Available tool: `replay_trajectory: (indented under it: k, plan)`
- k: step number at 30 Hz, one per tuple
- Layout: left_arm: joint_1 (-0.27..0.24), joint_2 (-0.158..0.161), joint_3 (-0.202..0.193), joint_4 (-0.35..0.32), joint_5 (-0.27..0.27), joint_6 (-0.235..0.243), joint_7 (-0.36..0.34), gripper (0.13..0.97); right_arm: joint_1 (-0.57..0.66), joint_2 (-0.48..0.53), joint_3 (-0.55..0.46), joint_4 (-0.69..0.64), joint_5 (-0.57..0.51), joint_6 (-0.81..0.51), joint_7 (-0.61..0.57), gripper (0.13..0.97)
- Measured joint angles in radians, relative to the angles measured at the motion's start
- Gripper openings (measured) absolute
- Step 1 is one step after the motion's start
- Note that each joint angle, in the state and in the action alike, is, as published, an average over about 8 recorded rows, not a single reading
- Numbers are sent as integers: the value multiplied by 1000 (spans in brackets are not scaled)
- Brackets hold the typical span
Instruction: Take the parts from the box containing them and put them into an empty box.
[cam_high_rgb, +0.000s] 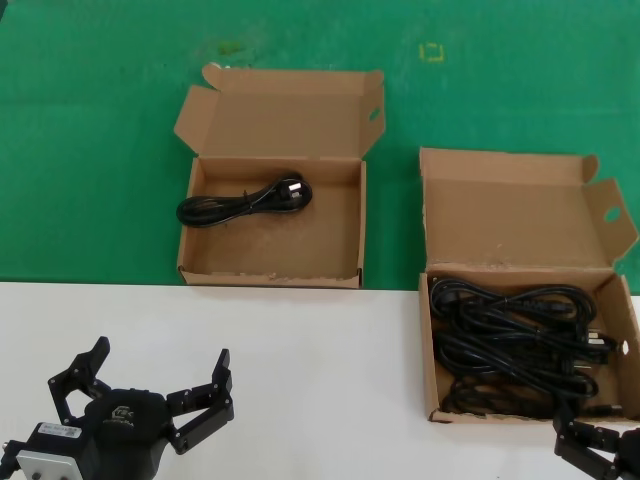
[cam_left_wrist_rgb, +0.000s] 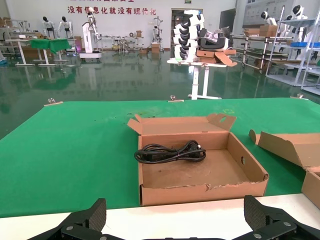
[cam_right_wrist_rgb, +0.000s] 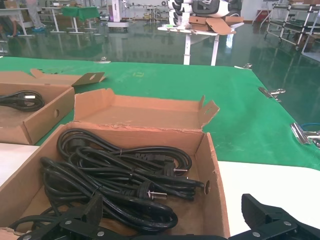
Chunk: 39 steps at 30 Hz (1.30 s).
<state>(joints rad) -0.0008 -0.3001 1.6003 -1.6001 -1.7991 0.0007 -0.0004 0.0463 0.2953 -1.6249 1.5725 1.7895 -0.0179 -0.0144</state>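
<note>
My left gripper (cam_high_rgb: 145, 390) hovers, jaws spread, over the white-and-green bench (cam_high_rgb: 320, 370); my right gripper (cam_right_wrist_rgb: 175, 220), jaws apart, hangs over the brown cardboard box of black coiled cables (cam_right_wrist_rgb: 120, 175).

Table (cam_high_rgb: 300, 380) (green-matted) bearing two boxes (cam_high_rgb: 271, 262)

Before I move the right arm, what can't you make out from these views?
- Right end effector: head view cuts it off at the frame's corner.
- Cable count in the full box: bundles overlap in head and right wrist views.
- That box's near corner: hidden behind the right end effector in the wrist view.
</note>
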Motion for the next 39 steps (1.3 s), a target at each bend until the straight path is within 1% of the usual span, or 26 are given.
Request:
replay_trajectory:
  k: [39]
  plan:
    - [0,0,0,0,0,0,0,966,0,0,0,0,0,0,0,966]
